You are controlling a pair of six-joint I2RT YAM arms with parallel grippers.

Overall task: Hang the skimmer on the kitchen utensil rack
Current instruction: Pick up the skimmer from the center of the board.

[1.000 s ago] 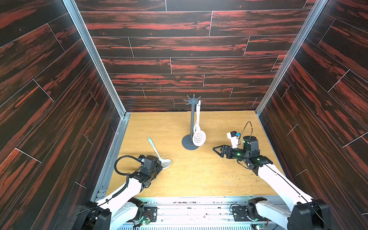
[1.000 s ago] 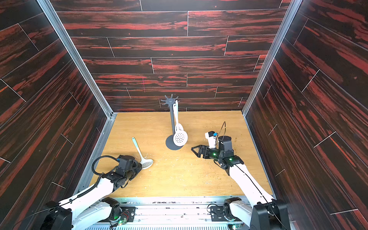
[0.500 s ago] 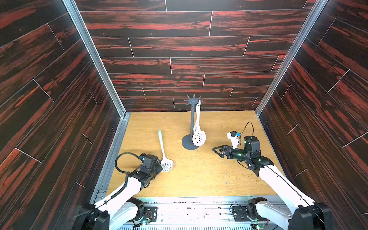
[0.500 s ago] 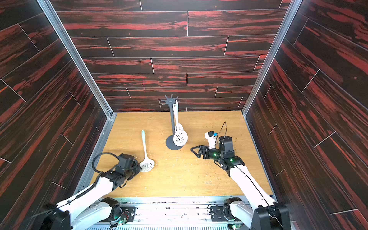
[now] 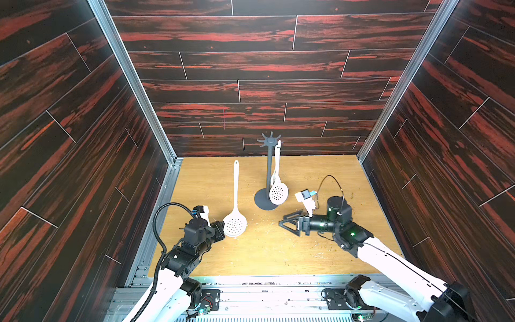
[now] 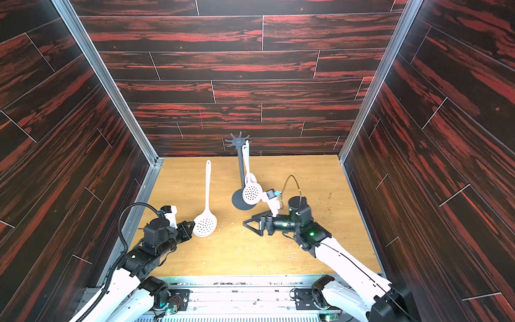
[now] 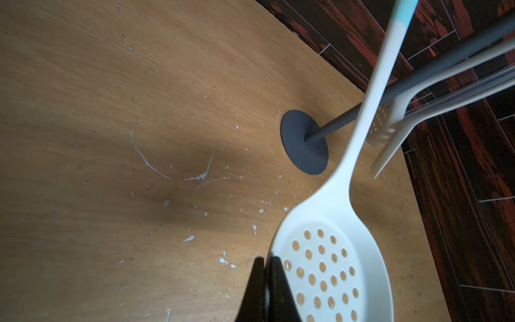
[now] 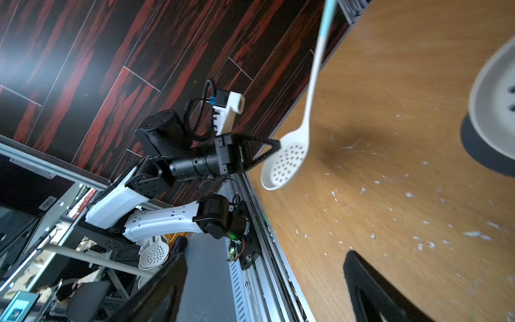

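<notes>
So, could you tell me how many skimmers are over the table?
2. The held skimmer is in the left claw; the hung skimmer is on the rack. Another utensil hangs there too, kind unclear.

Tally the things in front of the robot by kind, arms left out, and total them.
Skimmers: 2, the held skimmer pinched by the left gripper, and the hung skimmer
Unclear kind: 1, the other white utensil hanging beside the hung skimmer
Racks: 1, the kitchen utensil rack
Total: 4
</notes>
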